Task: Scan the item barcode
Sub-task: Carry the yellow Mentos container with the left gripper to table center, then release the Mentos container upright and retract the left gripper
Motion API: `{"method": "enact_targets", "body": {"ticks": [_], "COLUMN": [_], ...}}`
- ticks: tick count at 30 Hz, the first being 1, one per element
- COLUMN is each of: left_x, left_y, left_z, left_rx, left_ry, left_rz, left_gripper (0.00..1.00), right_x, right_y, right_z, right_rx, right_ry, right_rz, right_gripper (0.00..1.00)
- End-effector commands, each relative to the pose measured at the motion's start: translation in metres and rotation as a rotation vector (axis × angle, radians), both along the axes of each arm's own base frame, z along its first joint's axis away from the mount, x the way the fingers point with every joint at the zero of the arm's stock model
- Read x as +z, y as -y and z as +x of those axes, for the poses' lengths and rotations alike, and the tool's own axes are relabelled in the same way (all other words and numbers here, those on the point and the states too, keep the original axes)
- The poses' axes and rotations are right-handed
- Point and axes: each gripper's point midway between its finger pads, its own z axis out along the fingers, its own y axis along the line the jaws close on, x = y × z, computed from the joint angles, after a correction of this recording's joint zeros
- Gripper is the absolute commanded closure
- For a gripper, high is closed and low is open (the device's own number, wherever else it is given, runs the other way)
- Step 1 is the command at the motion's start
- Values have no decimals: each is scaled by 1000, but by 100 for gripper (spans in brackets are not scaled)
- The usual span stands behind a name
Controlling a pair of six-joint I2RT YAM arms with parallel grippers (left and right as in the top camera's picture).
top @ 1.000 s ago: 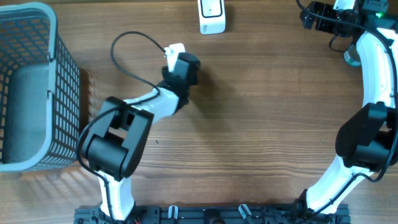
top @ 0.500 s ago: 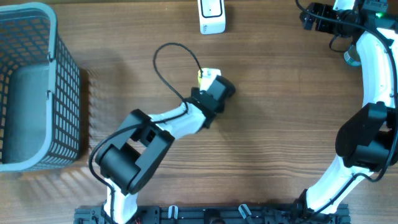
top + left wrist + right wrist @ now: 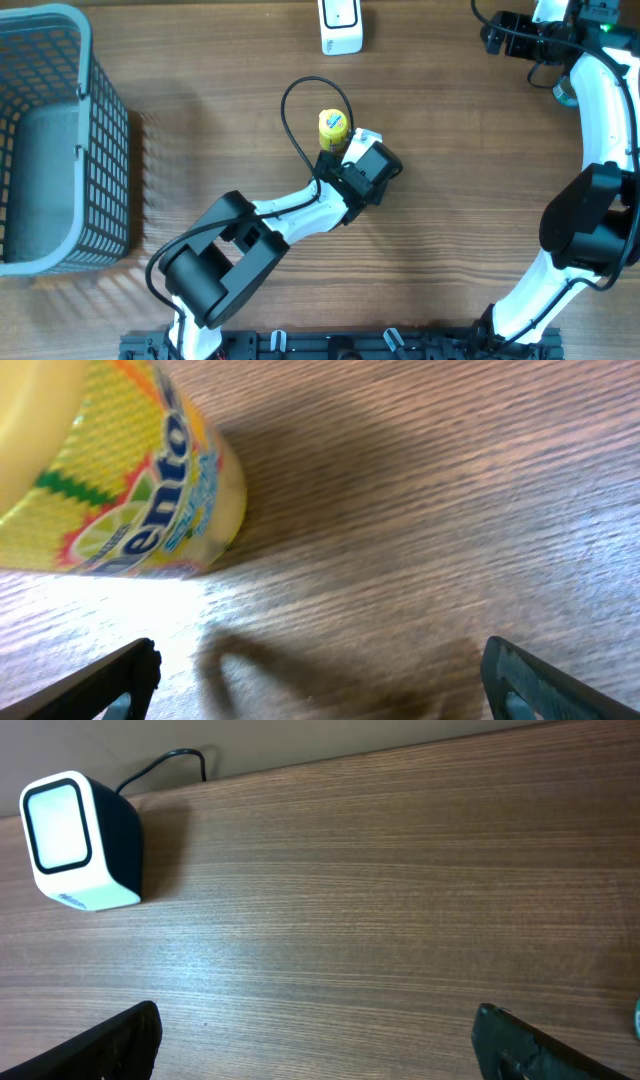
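Note:
The item is a small yellow Mentos bottle (image 3: 333, 128) resting on the wooden table near the middle. In the left wrist view it fills the upper left corner (image 3: 110, 480), label facing the camera. My left gripper (image 3: 356, 146) sits just right of it, open, with only bare table between its fingers (image 3: 320, 685); the bottle lies outside the jaws. The white barcode scanner (image 3: 341, 25) stands at the table's far edge, its window seen in the right wrist view (image 3: 62, 828). My right gripper (image 3: 493, 30) hovers at the far right, open and empty (image 3: 320, 1040).
A grey wire basket (image 3: 100, 130) stands at the left edge of the table. A black cable (image 3: 290, 120) loops over the left arm beside the bottle. A teal object (image 3: 565, 92) peeks out behind the right arm.
The left arm has swung right, from near the basket to the table's middle. Its jaws have opened and the yellow bottle now lies free beside them. The right arm is still.

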Motion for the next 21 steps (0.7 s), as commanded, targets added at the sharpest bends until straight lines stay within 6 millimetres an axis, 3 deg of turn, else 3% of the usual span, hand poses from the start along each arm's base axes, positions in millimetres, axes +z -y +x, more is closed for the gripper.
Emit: {"method": "enact_targets", "body": {"ticks": [1, 5, 7, 14, 17, 21], "left_x": [36, 82, 107, 214, 261, 303], "left_y": [-4, -12, -27, -112, -154, -210], "left_z": [1, -17, -22, -35, -47, -69], "left_rx": [38, 99, 178, 431, 516, 665], "left_ry": [51, 59, 91, 323, 402, 491], "left_rz": [-41, -114, -139, -214, -326, -497], "left_gripper": [0, 0, 0, 0, 0, 0], "right_x": [1, -1, -3, -4, 0, -20], "right_y": [2, 1, -1, -25, -47, -67], "right_z": [-1, -3, -6, -18, -28, -51], "right_rx": [9, 9, 16, 35, 86, 10], "right_ry": [7, -2, -20, -76, -108, -278], "right_rz": [-22, -20, -8, 156, 269, 275], "right_gripper": [0, 0, 0, 0, 0, 0]}}
